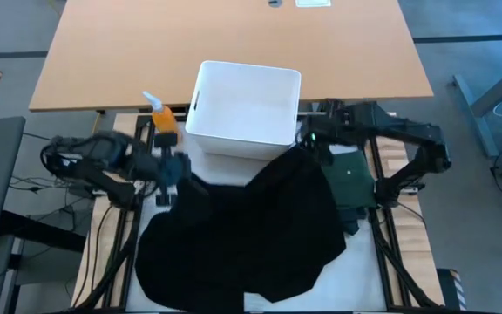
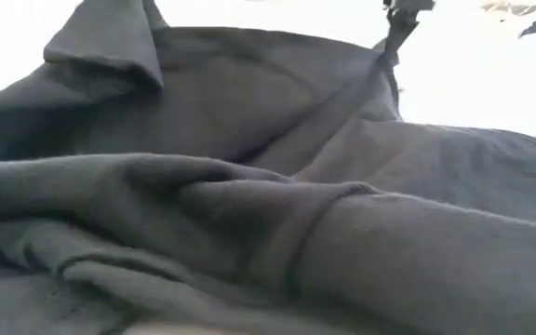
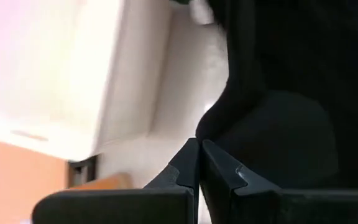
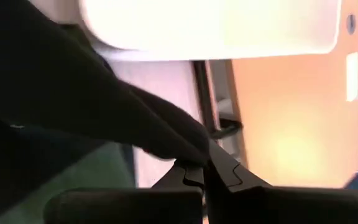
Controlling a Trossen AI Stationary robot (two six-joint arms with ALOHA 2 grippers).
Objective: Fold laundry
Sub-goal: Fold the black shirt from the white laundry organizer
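A black shirt (image 1: 247, 231) is spread over the surface (image 1: 171, 202), just in front of the white bin (image 1: 244, 109). Its left corner is pinched in the closed left claw (image 1: 174, 170); its far corner beside the bin is pinched in the closed right claw (image 1: 306, 142). A green garment (image 1: 352, 179) lies partly under the shirt's right edge.

Both your grippers are pinched shut on the black garment (image 1: 251, 231).

Your left gripper (image 1: 181, 171) reaches in from the left and clamps the cloth's left edge, fingers (image 3: 185, 165) pressed together. Your right gripper (image 1: 306, 144) comes in from the right, fingers (image 4: 225, 165) closed on a raised corner of the cloth.
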